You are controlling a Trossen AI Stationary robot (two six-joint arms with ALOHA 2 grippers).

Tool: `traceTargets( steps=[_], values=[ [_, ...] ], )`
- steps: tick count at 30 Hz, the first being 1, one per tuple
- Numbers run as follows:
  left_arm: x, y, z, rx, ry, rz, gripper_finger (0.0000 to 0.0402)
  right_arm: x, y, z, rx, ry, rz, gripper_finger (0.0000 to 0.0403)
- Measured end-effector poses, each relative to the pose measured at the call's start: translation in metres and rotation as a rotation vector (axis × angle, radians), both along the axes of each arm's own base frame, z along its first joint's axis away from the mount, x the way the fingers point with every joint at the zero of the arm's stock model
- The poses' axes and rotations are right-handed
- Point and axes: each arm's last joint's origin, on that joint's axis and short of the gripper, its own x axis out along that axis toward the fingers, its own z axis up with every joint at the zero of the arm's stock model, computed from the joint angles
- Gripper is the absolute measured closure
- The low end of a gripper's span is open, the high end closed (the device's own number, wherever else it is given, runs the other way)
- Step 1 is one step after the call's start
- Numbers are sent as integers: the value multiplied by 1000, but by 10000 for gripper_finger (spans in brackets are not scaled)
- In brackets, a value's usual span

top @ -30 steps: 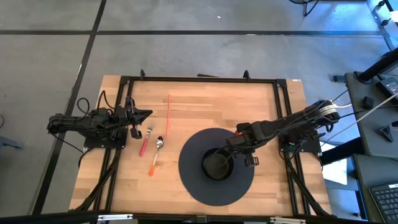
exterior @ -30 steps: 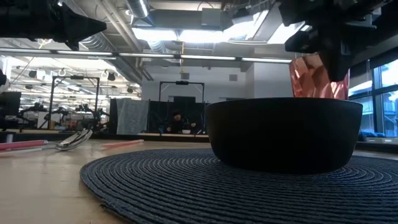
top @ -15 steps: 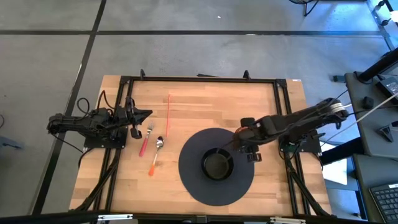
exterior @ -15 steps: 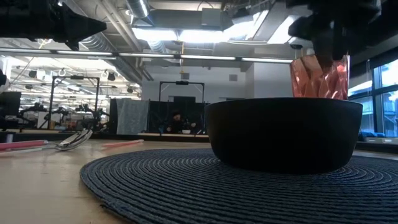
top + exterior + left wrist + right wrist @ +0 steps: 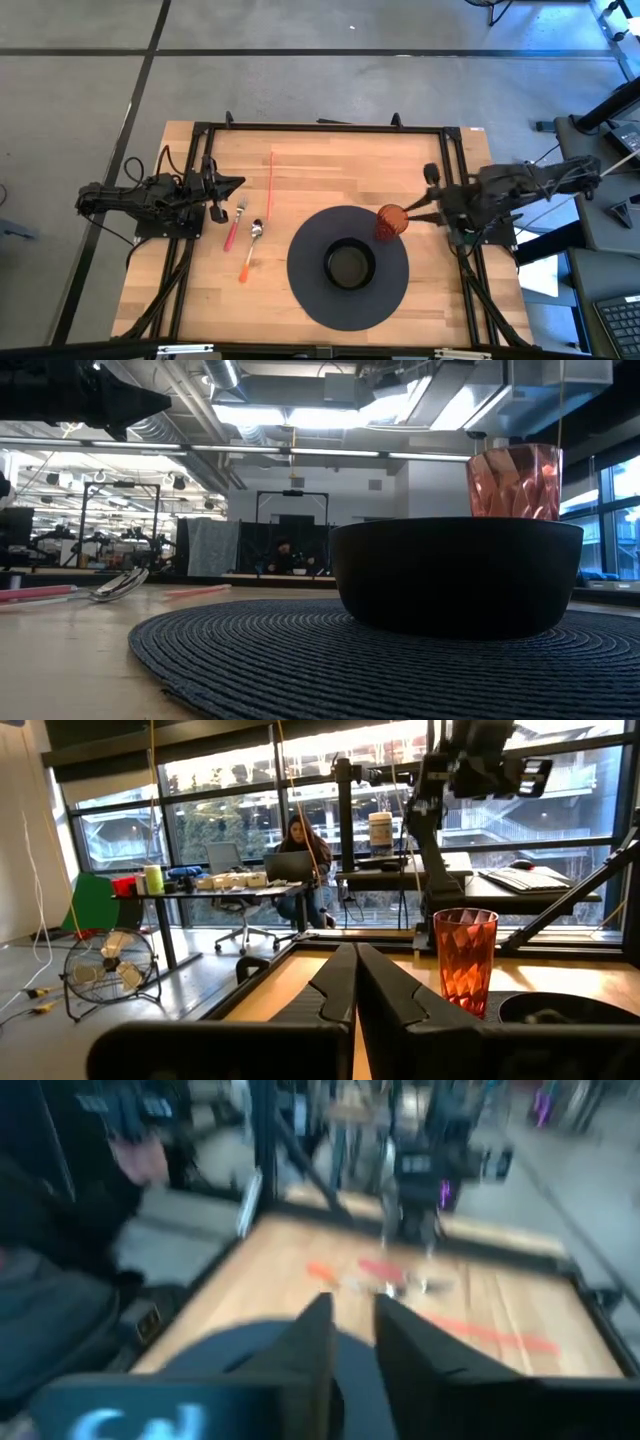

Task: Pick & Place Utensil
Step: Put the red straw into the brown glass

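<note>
A fork [image 5: 233,228] with a pink handle and a spoon [image 5: 250,252] with an orange handle lie flat on the wood, left of the round dark mat [image 5: 310,290]. A black bowl [image 5: 350,265] sits at the mat's middle. A red faceted cup [image 5: 390,222] stands upright on the mat's far right part, behind the bowl [image 5: 455,575] in the low view. My right gripper [image 5: 415,206] is open, just right of the cup and clear of it. My left gripper [image 5: 238,183] waits shut at the table's left, beyond the fork's tines.
A thin red stick [image 5: 270,180] lies on the wood on the far side of the utensils. The table's black frame [image 5: 320,127] runs along its edges. Bare wood lies between the utensils and the mat. Desks and a seated person [image 5: 298,845] show in the room beyond.
My right gripper has let go of the red cup and drawn back toward the table's right edge, rising out of the low view. The cup still stands upright on the mat beside the bowl.
</note>
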Motion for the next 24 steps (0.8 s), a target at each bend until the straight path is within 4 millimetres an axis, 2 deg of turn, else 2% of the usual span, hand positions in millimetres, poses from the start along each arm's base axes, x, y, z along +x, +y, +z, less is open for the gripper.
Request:
traceTargets(
  steps=[4,17,24],
  values=[
    [0,0,0,0,0,0,400,-18,-10,-31,38,-141,-24,393],
    [0,0,0,0,0,1,400,-37,-27,-123,63,-394,-103,400],
    [0,0,0,28,9,11,396,-44,-28,-145,26,-489,-80,401]
  ],
)
